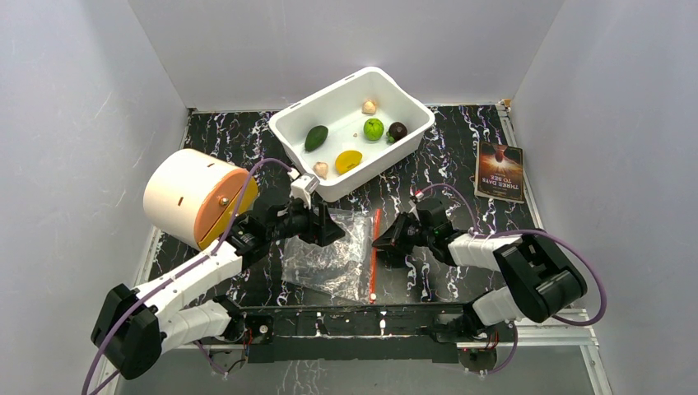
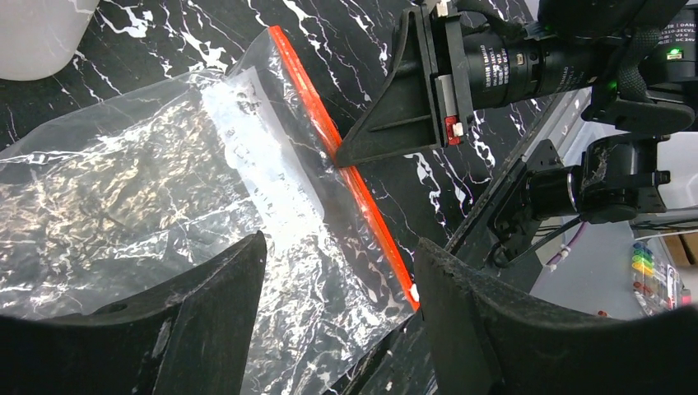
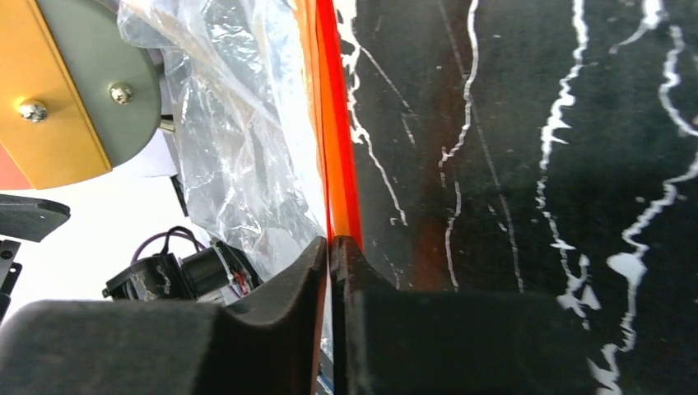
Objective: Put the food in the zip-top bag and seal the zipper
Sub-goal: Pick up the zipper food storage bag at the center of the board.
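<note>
The clear zip-top bag (image 1: 333,251) lies flat and empty on the black marble table. Its red-orange zipper (image 1: 375,247) runs along its right edge. My right gripper (image 1: 380,241) is shut on the zipper (image 3: 333,123), pinching the strip about midway along. My left gripper (image 1: 332,229) is open over the bag (image 2: 123,189), and both fingers (image 2: 206,321) hold nothing. The food sits in the white tub (image 1: 416,105): avocado (image 1: 315,137), lime (image 1: 374,128), dark fruit (image 1: 397,130), mango piece (image 1: 348,160) and two garlic bulbs (image 1: 369,106).
A cream and orange cylinder (image 1: 197,197) lies on its side at the left, close to my left arm. A dark book (image 1: 500,171) lies at the right edge. The tub stands at the back, just beyond the bag.
</note>
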Tool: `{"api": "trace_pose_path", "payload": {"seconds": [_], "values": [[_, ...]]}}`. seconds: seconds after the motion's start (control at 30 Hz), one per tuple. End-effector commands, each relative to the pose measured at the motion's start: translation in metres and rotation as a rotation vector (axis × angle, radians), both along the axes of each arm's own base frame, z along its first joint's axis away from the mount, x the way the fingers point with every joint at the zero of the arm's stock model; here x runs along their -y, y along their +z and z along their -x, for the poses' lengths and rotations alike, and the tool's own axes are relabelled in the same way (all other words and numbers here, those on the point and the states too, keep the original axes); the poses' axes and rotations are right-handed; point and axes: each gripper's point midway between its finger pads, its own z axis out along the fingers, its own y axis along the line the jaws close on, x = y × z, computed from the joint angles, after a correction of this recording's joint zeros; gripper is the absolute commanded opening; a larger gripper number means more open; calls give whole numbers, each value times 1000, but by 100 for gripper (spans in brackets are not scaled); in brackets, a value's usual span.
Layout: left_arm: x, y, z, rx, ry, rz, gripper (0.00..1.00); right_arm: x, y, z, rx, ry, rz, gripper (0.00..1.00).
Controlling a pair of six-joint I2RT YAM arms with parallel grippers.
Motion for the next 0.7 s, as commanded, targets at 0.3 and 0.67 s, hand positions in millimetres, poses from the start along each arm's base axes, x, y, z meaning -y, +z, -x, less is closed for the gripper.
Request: {"api": "trace_pose_path", "payload": {"seconds": [0.3, 0.67], "values": [[5, 10, 12, -5, -20, -13, 65, -35, 129, -21, 184, -110, -254, 0], [21, 34, -1, 30, -15, 2, 69, -54, 165, -21, 233, -161, -271, 0]]}}
